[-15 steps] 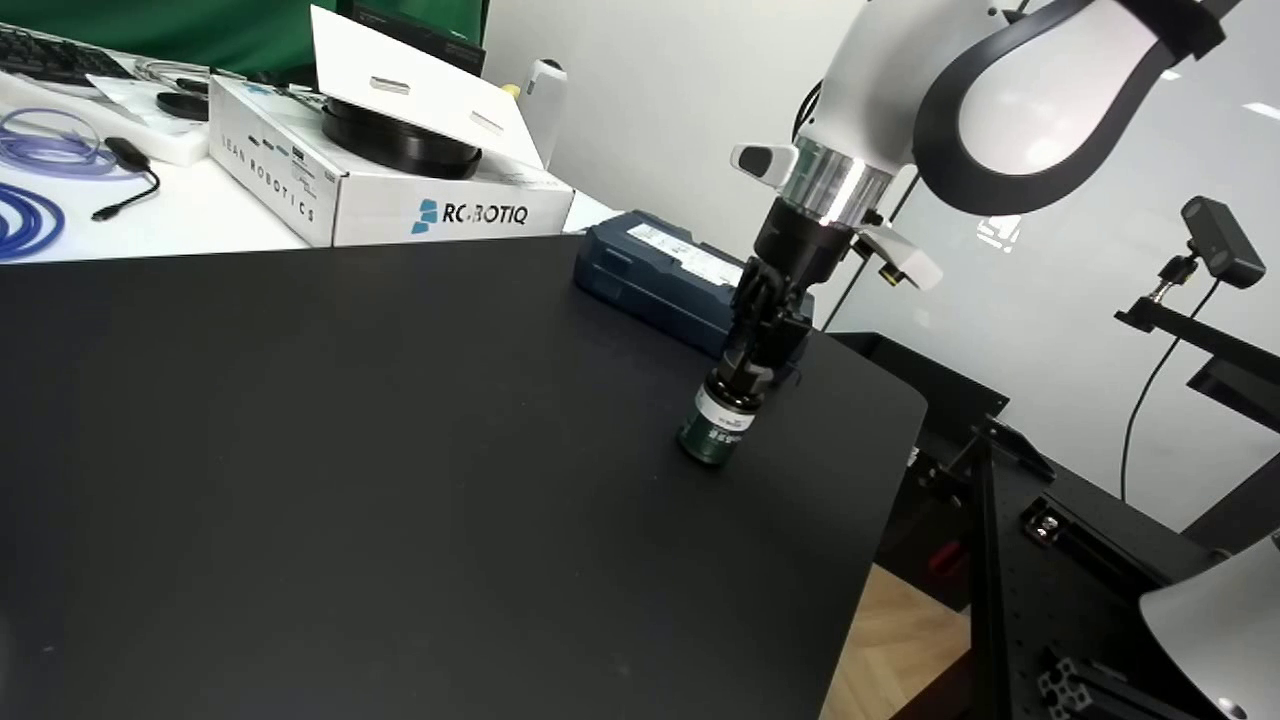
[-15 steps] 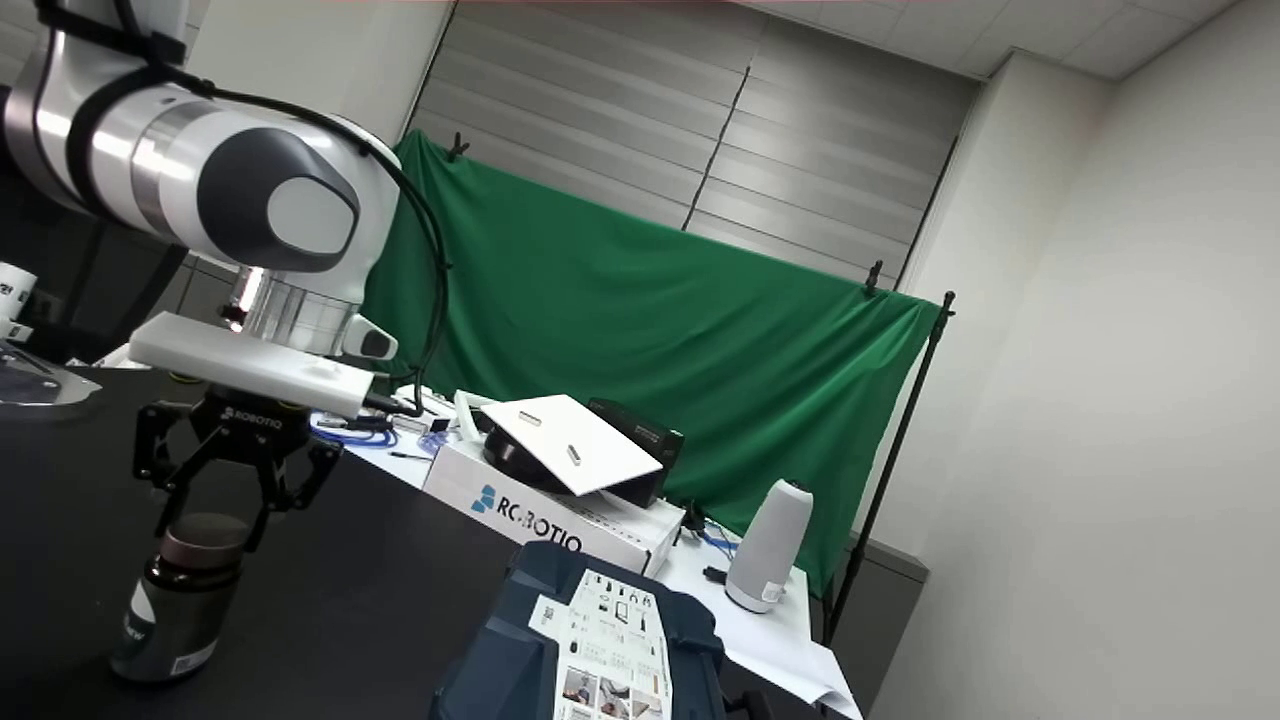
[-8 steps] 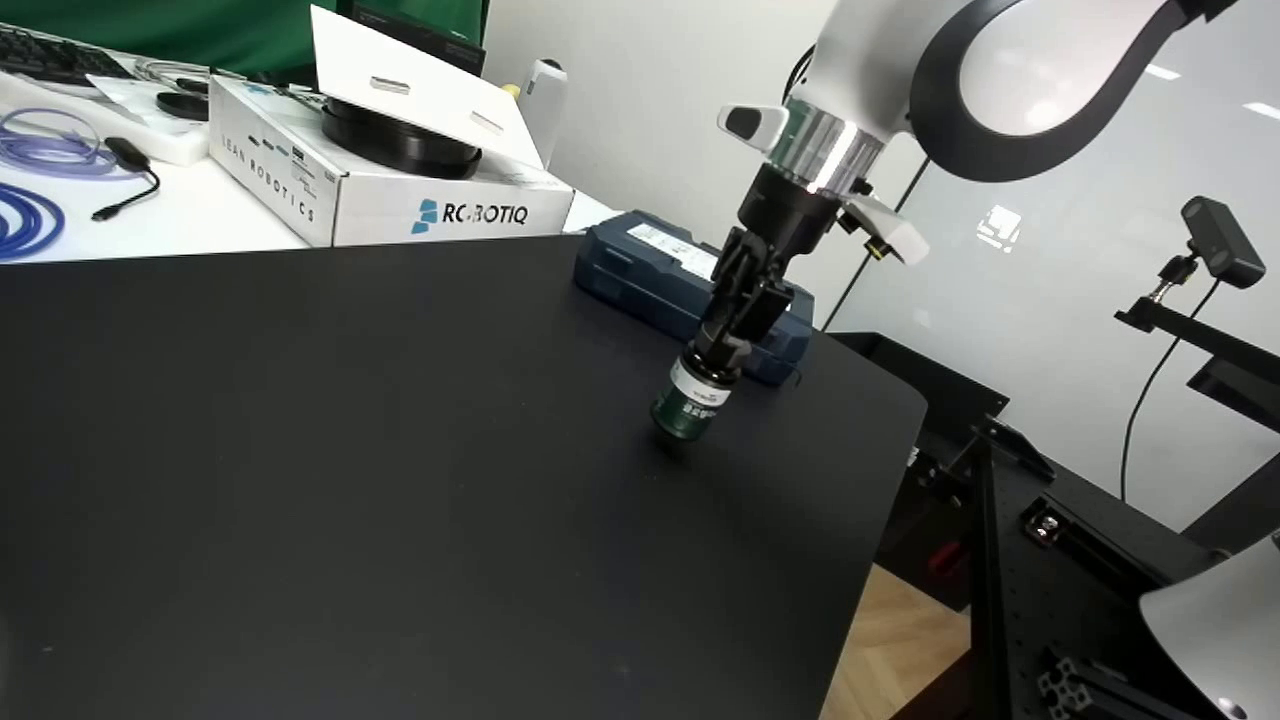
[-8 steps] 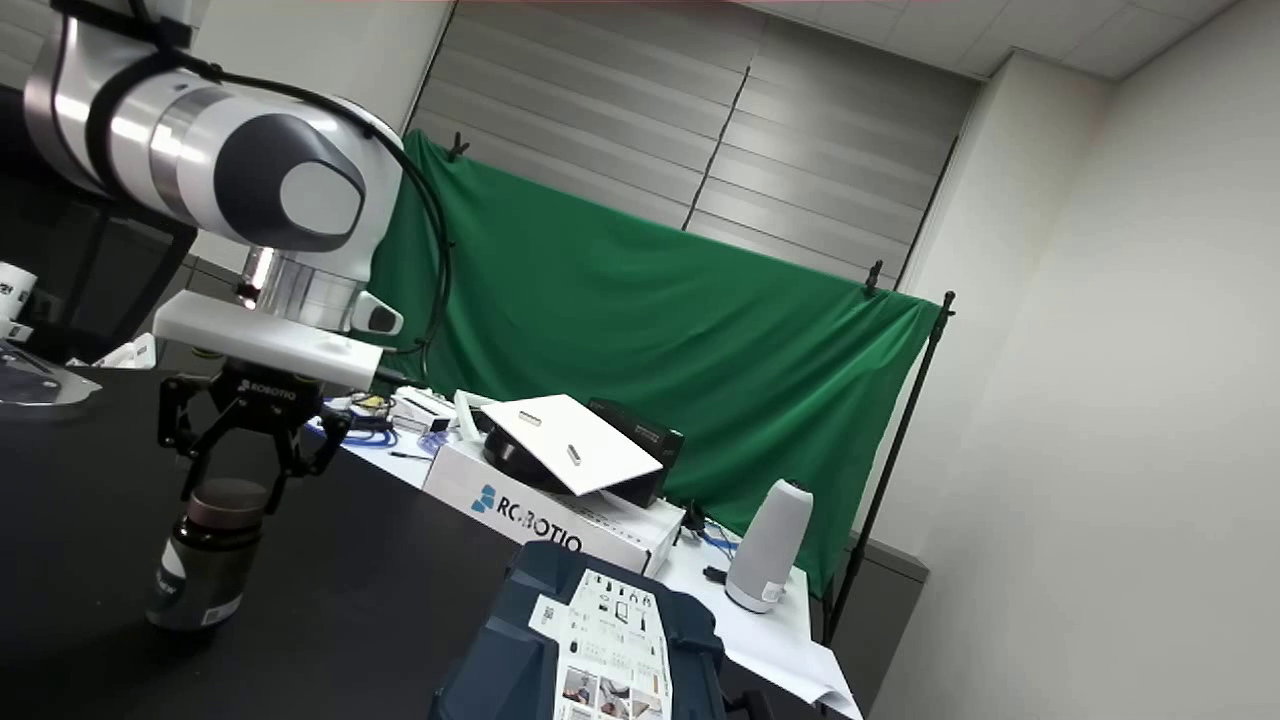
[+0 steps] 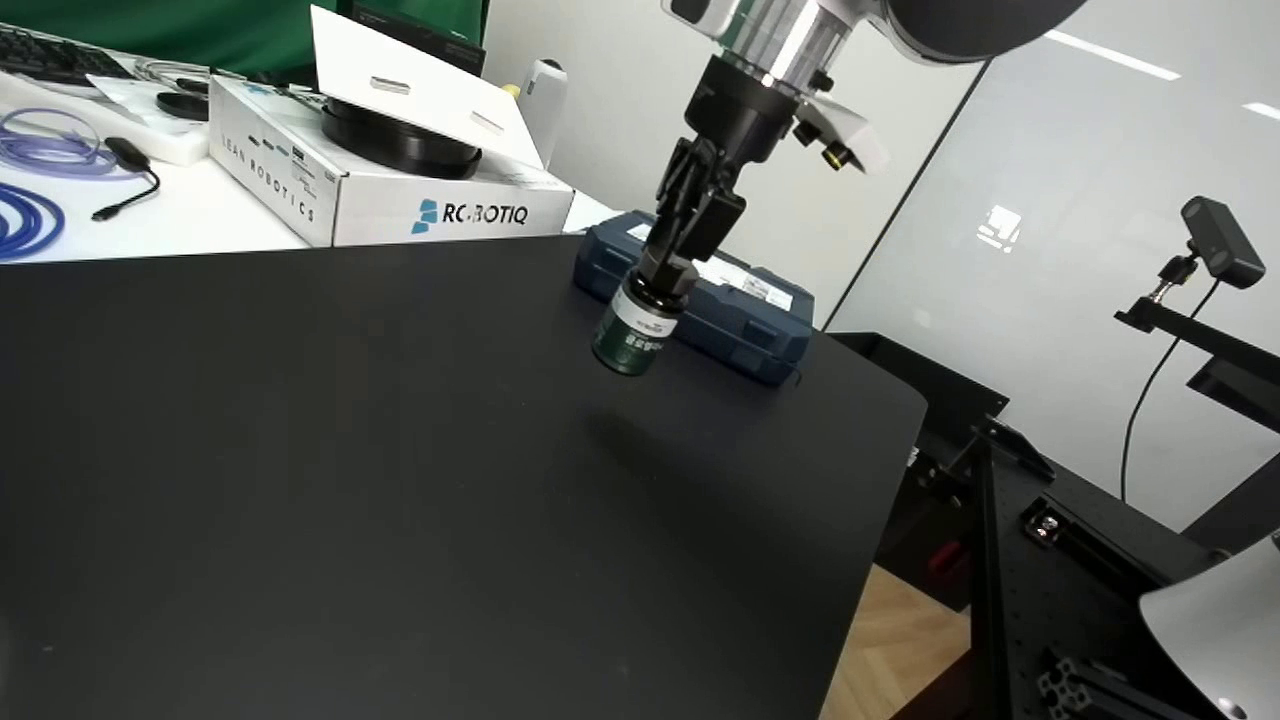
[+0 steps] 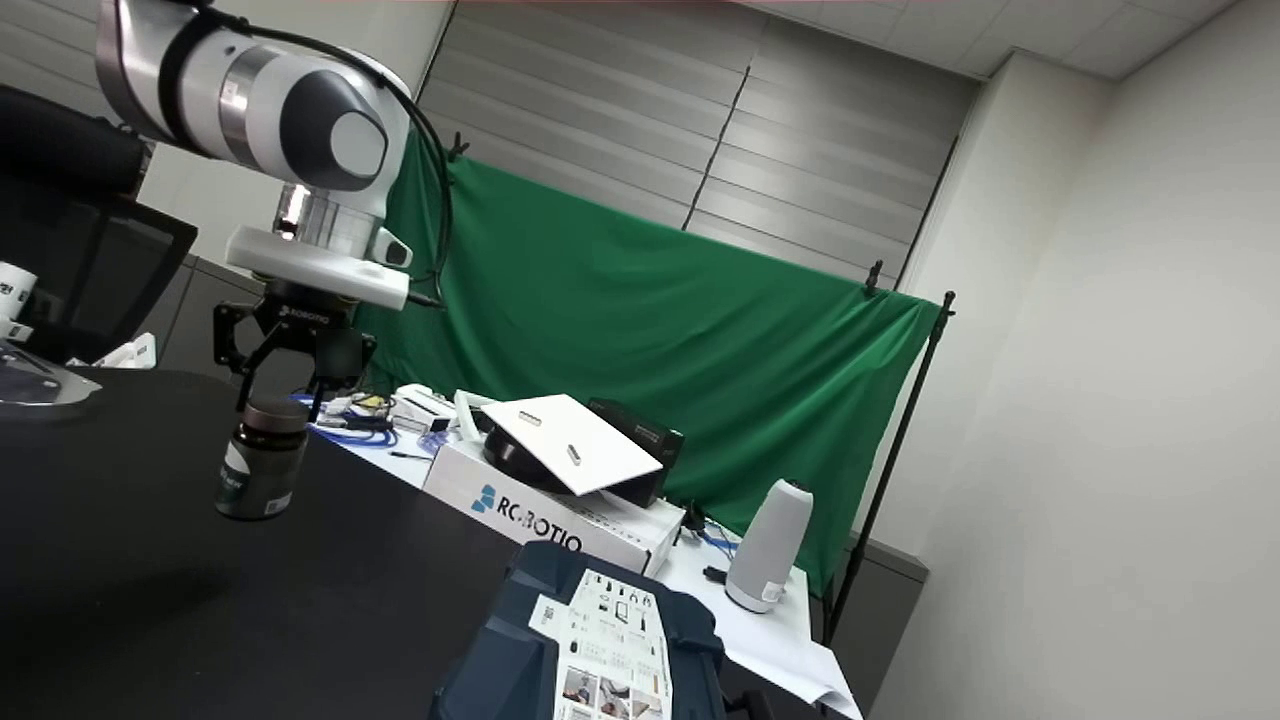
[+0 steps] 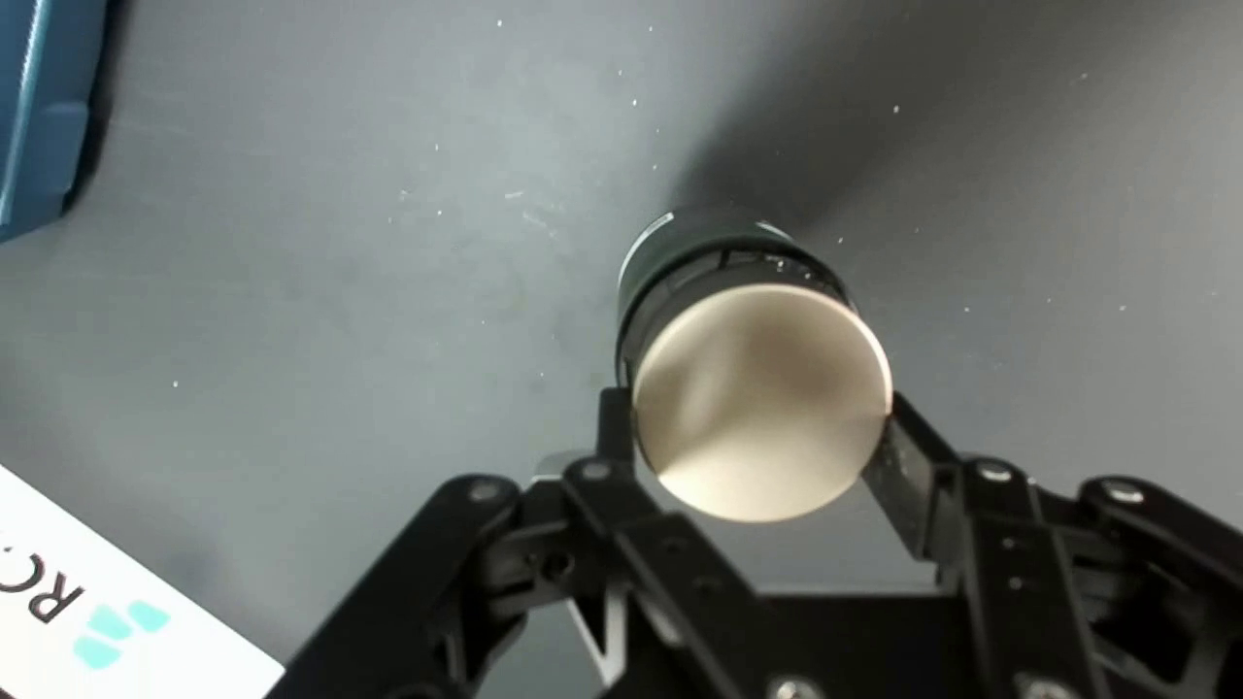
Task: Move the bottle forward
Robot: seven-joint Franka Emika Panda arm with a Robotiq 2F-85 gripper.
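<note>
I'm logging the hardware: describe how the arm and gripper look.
The Panda arm is white, with dark-grey joint covers, a silver collar and black cables running along it. The Robotiq gripper is black, with hinged fingers and pale ROBOTIQ lettering; a white bar-shaped housing sits above it.

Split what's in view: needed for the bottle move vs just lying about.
In the job:
bottle, held above the black tabletop
gripper, closed on the bottle's top end

Lying about:
dark-blue case
white Robotiq box
tilted white panel
keyboard
pale tapered cylinder

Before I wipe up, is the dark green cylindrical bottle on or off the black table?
Off: both exterior views show the bottle apart from its shadow.
</note>
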